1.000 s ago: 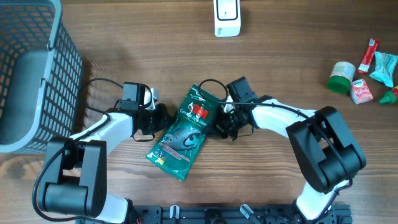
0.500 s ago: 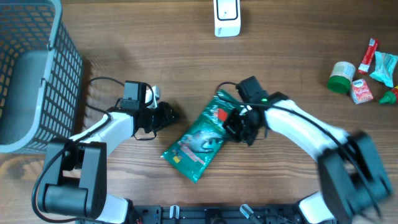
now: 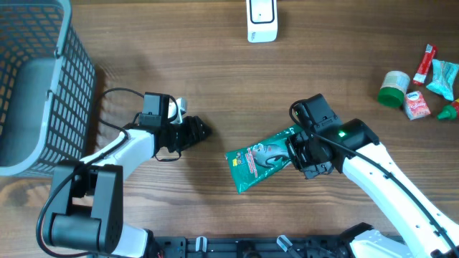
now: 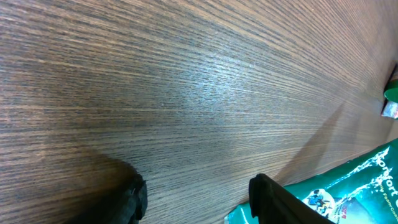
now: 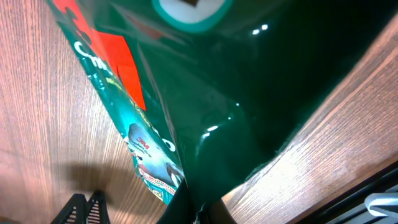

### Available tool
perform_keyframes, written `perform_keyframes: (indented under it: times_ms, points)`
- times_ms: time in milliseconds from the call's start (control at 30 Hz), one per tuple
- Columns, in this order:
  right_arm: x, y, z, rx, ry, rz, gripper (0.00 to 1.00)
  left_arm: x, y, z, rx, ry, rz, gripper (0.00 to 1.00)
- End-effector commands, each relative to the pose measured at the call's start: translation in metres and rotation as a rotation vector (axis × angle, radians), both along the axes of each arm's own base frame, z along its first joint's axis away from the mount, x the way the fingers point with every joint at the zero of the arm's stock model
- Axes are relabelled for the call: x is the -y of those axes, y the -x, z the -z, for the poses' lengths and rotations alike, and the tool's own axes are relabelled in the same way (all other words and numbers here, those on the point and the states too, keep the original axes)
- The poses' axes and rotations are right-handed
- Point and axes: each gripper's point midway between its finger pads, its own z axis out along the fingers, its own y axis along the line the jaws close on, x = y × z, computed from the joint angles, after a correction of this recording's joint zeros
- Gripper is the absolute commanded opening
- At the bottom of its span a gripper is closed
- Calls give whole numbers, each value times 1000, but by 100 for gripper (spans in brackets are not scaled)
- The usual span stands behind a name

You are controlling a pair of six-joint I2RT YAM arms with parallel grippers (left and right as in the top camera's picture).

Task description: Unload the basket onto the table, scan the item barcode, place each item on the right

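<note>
Showing wood-grain table, right pincer clamped on green pouch, left pincer apart, grey basket far-left

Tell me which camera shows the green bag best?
The overhead view. It shows most of the green bag, pinched at one end by the right gripper. The right wrist view sees only a shiny close-up part of the bag. The left wrist view catches just a corner of it at the picture's lower right.
</note>
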Motion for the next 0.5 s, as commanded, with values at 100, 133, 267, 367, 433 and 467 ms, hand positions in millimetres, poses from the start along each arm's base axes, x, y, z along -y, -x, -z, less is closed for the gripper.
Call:
perform_keyframes:
  times_ms: [100,133,267,367,433,467]
  points:
    - [-30,15,-15,-155,-209,206,4,-36,35,54,-148,-207,-54,60]
    - [-35,18,-17,-191,-243,237,4,-36,35,54,-148,-207,-54,61]
    - [-56,26,-39,-326,-462,250,4,-36,35,54,-148,-207,-54,63]
    - [-46,13,-46,-308,-532,268,4,-36,35,54,-148,-207,-54,63]
    - [-32,8,-45,-313,-532,325,4,-36,35,54,-148,-207,-54,64]
    - [-27,6,-44,-317,-530,354,4,-36,35,54,-148,-207,-54,66]
